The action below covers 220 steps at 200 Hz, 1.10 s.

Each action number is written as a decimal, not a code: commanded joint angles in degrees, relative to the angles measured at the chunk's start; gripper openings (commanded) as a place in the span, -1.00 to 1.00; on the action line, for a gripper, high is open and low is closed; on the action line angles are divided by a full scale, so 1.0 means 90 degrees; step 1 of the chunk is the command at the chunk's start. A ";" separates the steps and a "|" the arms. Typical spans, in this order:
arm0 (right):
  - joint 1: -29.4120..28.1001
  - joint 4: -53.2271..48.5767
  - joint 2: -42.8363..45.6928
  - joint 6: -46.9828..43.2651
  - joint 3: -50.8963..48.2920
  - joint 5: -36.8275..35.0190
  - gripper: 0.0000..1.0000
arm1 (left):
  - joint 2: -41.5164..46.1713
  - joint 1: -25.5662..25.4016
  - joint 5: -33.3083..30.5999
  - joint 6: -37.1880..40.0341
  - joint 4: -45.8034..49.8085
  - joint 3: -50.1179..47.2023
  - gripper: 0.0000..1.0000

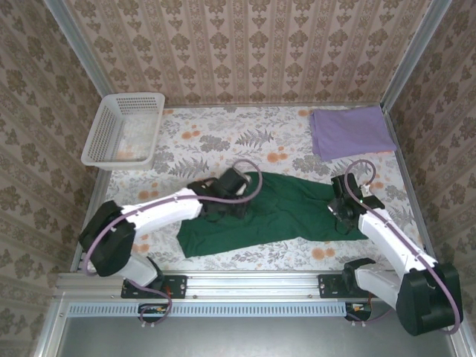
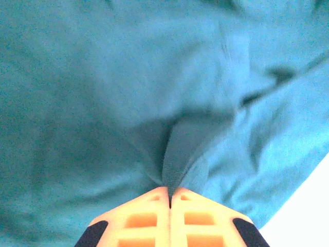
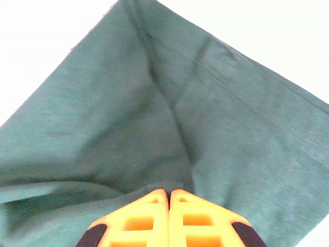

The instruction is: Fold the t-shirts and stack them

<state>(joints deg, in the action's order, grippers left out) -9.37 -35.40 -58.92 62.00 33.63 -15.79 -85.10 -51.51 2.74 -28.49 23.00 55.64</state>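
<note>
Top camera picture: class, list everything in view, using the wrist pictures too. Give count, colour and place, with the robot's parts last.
green t-shirt: one, dark green, spread across the middle of the table
purple t-shirt: one, lilac, folded, far right corner
basket: one, white, far left corner
table: one, floral pattern
wallpaper: beige pattern, on three sides
arms: two, white and black, left arm and right arm, bases at near edge
grippers: two, orange fingers, left gripper and right gripper, each shut on the green t-shirt

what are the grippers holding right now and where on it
Both hold the green shirt: left gripper pinches a fold toward its left side, right gripper its right edge.
</note>
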 commanded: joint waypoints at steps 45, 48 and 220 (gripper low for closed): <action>0.0278 0.1662 -0.0881 -0.2036 0.1596 0.0696 -1.00 | 0.0097 0.2111 0.0227 0.1265 -0.0132 0.1264 -1.00; 0.0298 0.1705 -0.0936 -0.2077 0.1676 0.0738 -1.00 | 0.0025 0.2226 0.0302 0.1295 -0.0150 0.1355 -1.00; 0.1798 0.2146 -0.5184 -0.3109 0.4814 0.2469 -1.00 | -0.3734 0.4486 0.1206 0.3081 -0.0101 0.4867 -1.00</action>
<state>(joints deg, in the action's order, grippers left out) 5.41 -15.11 -105.06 35.27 75.02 4.40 -118.78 -11.62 12.99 -3.33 21.45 97.12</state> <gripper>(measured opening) 0.067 0.041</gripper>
